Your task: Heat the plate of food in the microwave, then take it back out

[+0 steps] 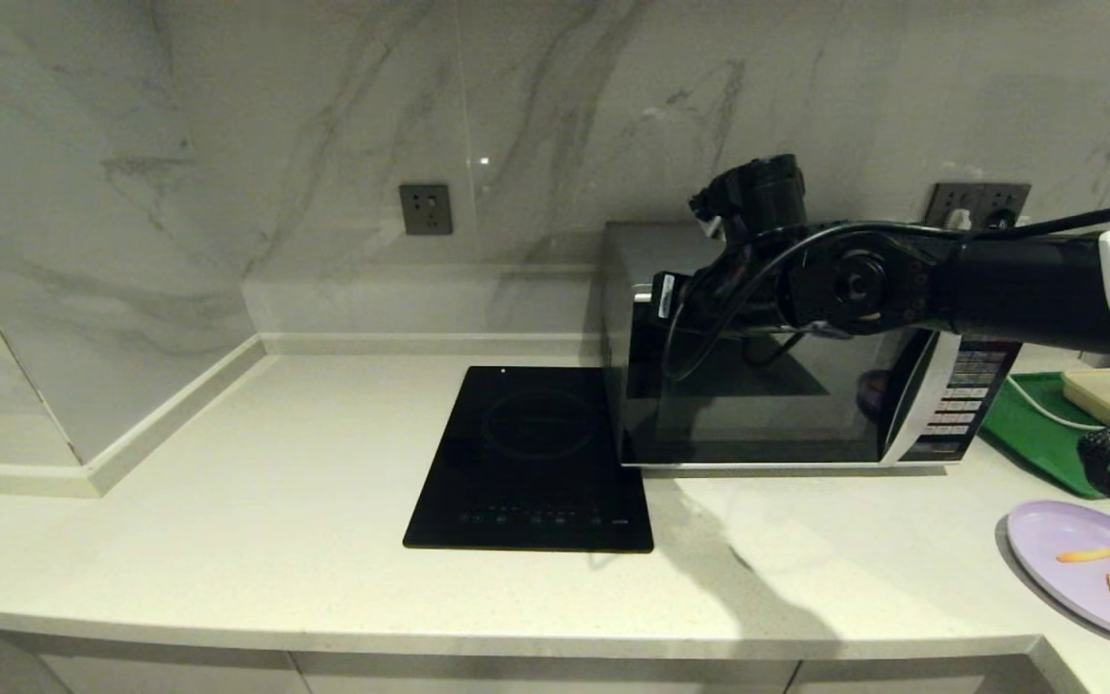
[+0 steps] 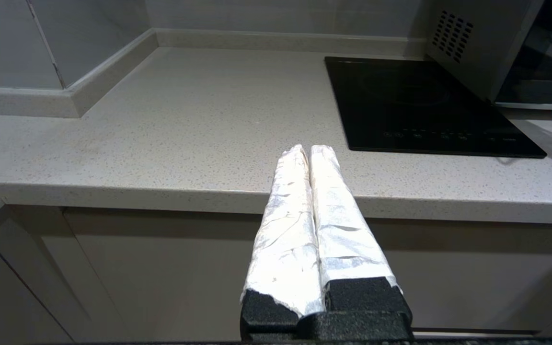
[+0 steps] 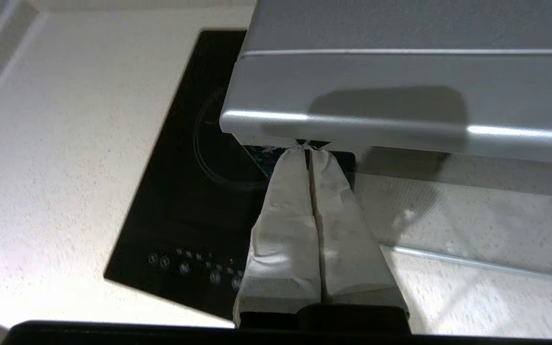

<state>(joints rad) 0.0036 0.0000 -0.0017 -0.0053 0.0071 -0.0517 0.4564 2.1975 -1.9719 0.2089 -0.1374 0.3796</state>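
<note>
I have the right end effector (image 3: 308, 149) up at the top left corner of the microwave (image 1: 757, 424), fingers pressed together with the tips against the underside of the door's silver top edge. The microwave sits right of centre, door shut, beside the black induction cooktop (image 1: 531, 458). The plate of food (image 1: 1090, 564) rests on the surface (image 1: 227, 501) at lower right. My left end effector (image 2: 310, 152) hangs parked off the surface's front edge, fingers pressed together.
</note>
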